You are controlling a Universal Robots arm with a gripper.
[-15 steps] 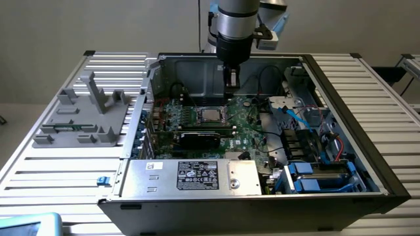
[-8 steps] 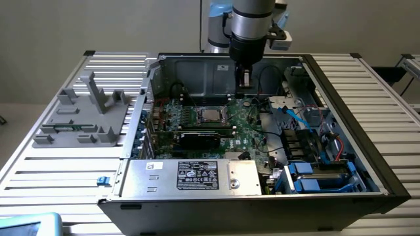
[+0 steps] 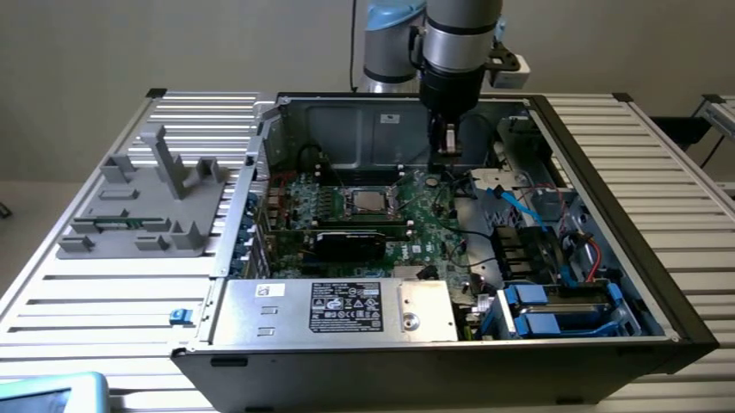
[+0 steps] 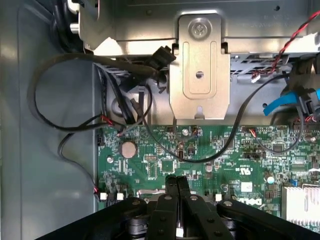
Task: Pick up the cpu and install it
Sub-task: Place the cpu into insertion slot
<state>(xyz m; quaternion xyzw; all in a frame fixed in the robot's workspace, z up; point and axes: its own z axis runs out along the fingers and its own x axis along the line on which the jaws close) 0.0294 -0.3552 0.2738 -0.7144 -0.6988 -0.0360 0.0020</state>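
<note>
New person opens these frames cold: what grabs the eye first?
The open PC case, green motherboard exposed, on a slatted table. The arm's tool, shut, hangs over the board's far edge, apart from the cpu lying silver mid-board. A grey fixture stands on the exterior view's left.
</note>
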